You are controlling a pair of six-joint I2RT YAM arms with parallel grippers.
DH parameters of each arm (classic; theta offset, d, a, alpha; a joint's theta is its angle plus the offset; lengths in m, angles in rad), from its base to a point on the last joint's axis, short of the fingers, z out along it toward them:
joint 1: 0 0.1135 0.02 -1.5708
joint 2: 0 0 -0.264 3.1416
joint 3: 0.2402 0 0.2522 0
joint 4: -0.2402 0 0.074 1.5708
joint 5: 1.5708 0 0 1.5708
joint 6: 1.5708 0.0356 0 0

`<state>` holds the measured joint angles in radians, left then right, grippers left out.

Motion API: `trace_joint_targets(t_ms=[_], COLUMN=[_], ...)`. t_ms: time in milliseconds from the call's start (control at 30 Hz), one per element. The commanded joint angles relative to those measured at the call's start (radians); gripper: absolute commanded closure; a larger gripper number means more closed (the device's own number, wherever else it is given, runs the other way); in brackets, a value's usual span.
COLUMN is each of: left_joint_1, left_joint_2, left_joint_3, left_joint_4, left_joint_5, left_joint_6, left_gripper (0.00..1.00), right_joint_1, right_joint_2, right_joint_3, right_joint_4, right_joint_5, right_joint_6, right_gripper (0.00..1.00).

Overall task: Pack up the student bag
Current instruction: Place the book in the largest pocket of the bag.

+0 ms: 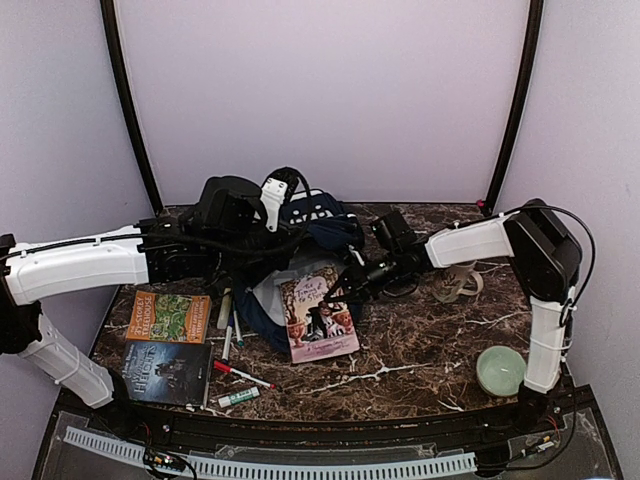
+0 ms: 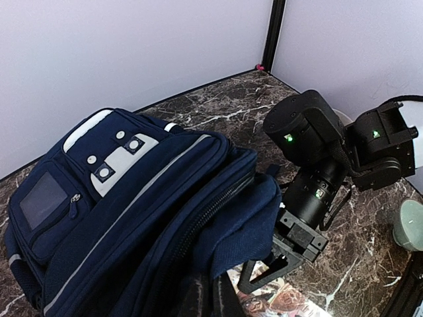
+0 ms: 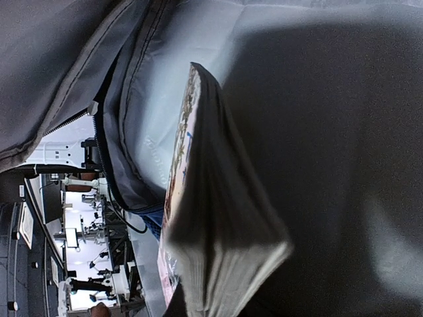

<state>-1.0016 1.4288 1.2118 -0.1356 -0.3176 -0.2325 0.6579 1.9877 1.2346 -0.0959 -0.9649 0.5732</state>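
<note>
- The big fabric student bag is navy blue, with pale grey stripes, a white patch with navy studs and a light grey lining.
- The stone-look tabletop is dark brown with white veins.
- The illustrated paperback book has a mauve-pink cover with dark figures.
- The flat rectangular book is green, bordered in orange.
- The second flat book is almost black, with a greyish picture.
- The small round bowl is pale celadon green.
- The slim marker pen is white with a red cap; the stubby marker is green.
- The left arm and right arm are white with black joints.
- The walls are pale lilac.
</note>
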Motion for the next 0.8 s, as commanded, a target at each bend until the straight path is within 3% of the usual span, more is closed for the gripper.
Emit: trace_joint_targets(t_ms=[0,400,600,633,767], left_joint_1=[-0.011,-0.011,-0.011,-0.011,-0.011], left_joint_2=[-0.044,-0.040,-0.034,-0.036,-0.037], left_joint_3=[0.007,0.013,-0.001,-0.005,-0.027], left_joint_4=[0.175,0.139,0.148,0.152,0.159], left_joint_5=[0.068,0.130,0.139,0.138,0.123], left_joint_6=[-0.002,0.013,0.026,0.026,0.030], left_gripper=[1.00,1.00,1.00,1.00,1.00], right_joint_1=[0.017,-0.021,-0.047,-0.050,-0.054], right_joint_2=[0.016,0.193,0.271,0.272,0.274], right_joint_3=[0.050,0.082,0.191,0.198,0.210], right_joint_4=[0.111,0.572,0.507,0.484,0.458], right_joint_5=[-0.017,0.079,0.151,0.171,0.172], right_joint_6=[0.069,0.393,0.324,0.308,0.313], right_gripper=[1.00,1.00,0.98,0.95,0.69])
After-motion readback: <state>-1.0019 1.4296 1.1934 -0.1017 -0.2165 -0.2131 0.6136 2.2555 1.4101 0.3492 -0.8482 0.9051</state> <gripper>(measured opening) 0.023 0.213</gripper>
